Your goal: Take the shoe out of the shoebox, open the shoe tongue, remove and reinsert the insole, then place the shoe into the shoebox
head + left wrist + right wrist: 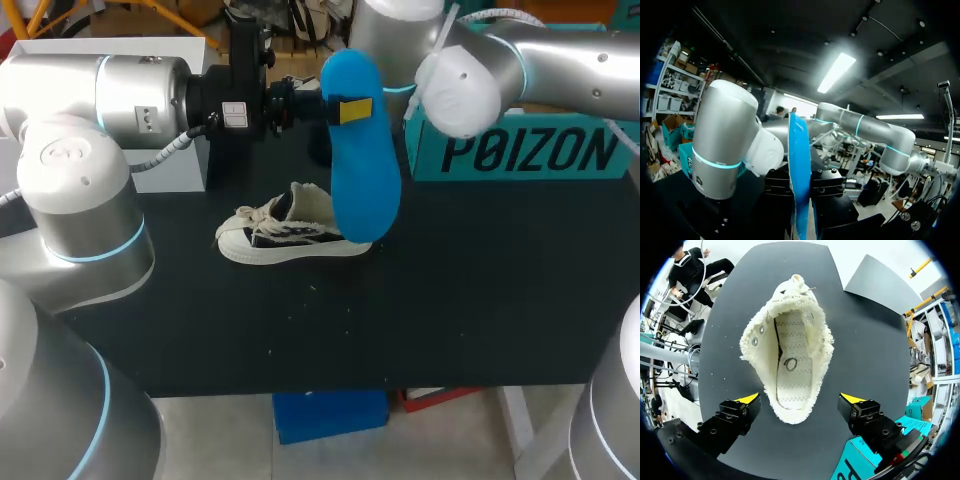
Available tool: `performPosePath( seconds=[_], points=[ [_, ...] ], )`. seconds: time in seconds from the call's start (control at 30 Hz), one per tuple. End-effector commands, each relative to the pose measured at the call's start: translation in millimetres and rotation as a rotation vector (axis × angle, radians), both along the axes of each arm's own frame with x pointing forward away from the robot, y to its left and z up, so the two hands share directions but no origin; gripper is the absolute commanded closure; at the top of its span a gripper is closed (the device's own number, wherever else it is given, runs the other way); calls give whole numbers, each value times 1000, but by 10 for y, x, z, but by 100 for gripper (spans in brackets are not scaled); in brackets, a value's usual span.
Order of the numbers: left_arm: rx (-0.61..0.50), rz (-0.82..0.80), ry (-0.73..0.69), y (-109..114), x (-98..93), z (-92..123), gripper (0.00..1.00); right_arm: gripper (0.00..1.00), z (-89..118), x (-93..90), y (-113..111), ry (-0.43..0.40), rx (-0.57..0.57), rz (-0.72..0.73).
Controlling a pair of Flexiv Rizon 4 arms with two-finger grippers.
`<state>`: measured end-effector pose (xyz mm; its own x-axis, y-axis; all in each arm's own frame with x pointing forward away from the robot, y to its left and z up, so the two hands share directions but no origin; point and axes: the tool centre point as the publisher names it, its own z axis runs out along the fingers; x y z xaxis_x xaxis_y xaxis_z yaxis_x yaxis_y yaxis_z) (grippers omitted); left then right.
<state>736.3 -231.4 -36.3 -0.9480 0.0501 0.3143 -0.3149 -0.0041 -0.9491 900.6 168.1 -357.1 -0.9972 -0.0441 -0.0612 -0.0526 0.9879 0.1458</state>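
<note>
Spread wide, the right pincer (800,399) is hung directly above the shoe (790,355), with one yellow tip to each side of the heel end and neither seen to touch it, so nothing is gripped there. The cream canvas shoe is stood on its sole on the dark tabletop (450,300), toward the near middle and well outside the shoebox. Its mouth is pulled wide open, and a bare stitched footbed is seen inside with no insole over it. From this, the first three steps can be judged done: the shoe is out of the box, the tongue is opened, and the insole is removed. Just behind the shoe and above it, the blue insole (365,190) is held upright in the air by the left pincer (350,110), which is closed on its upper part from both sides. The insole's lower end is hung well clear of the shoe's heel, and no contact is made. Farthest back, at the tabletop's rear right, the teal shoebox (520,150) is stood, partly hidden by the right arm, and its inside cannot be seen. Two steps are judged left: the insole is to be slid back into the shoe, and the shoe is then to be returned to the shoebox.
</note>
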Motion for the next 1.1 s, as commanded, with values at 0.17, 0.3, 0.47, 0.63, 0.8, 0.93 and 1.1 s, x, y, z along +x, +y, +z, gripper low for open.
performPosePath(
  seconds=[0.17,0.3,0.47,0.63,0.8,0.93,1.1],
  points=[
    [-1,4,-1,-21,-4,-10,100,0,15,-97,-136,-60,140,-11],
    [-1,4,-1,-21,-4,-10,100,0,-20,-89,-177,-68,236,-18],
    [-1,4,-1,-21,-4,-10,100,0,-39,-91,-184,-77,315,-16],
    [-1,4,-1,-21,-4,-10,100,0,-60,-88,-182,-83,372,-1],
    [-1,4,-1,-21,-4,-10,100,0,-96,-94,-179,-80,414,2],
    [-1,4,-1,-21,-4,-10,100,0,-156,-100,-173,-80,460,14],
    [-1,4,-1,-21,-4,-10,100,0,-211,-106,-168,-79,483,12]
  ],
)
